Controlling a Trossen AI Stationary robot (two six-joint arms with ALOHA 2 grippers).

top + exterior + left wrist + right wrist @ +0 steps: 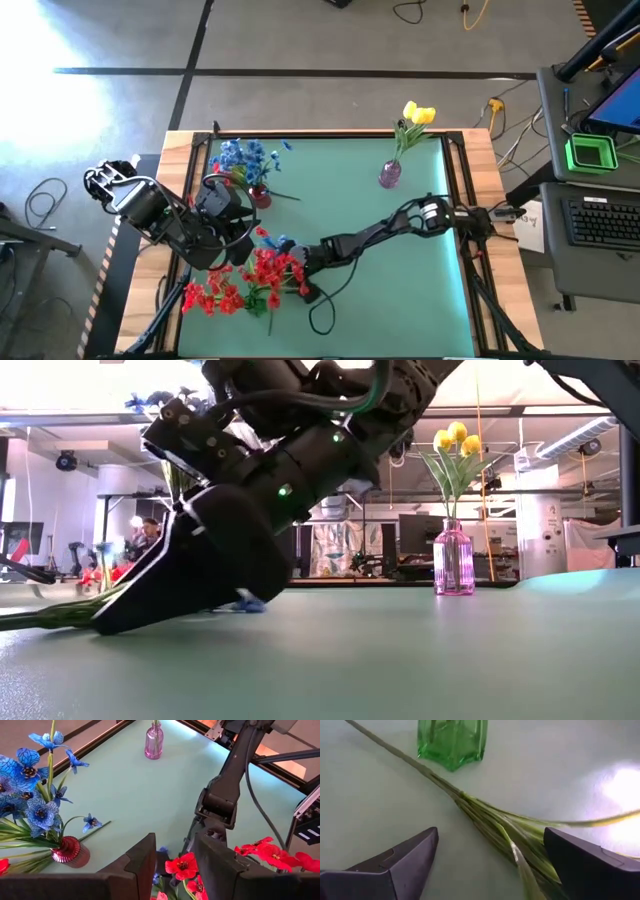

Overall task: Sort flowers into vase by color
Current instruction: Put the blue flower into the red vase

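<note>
green matting covers the table [400, 240]. right gripper [490, 857] spread wide, fingers low on either side of a flower stem [485, 817], nothing gripped. left gripper [172, 865] half apart above the red flowers [255, 280]. blue flowers [243, 160] stand in the red vase [260, 196].

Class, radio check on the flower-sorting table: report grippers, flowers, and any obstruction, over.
Right gripper open, low over a green stem on the table. Left gripper part open above red flowers, holding nothing visible. Blue flowers and yellow flowers already in vases. Green vase close ahead.
</note>
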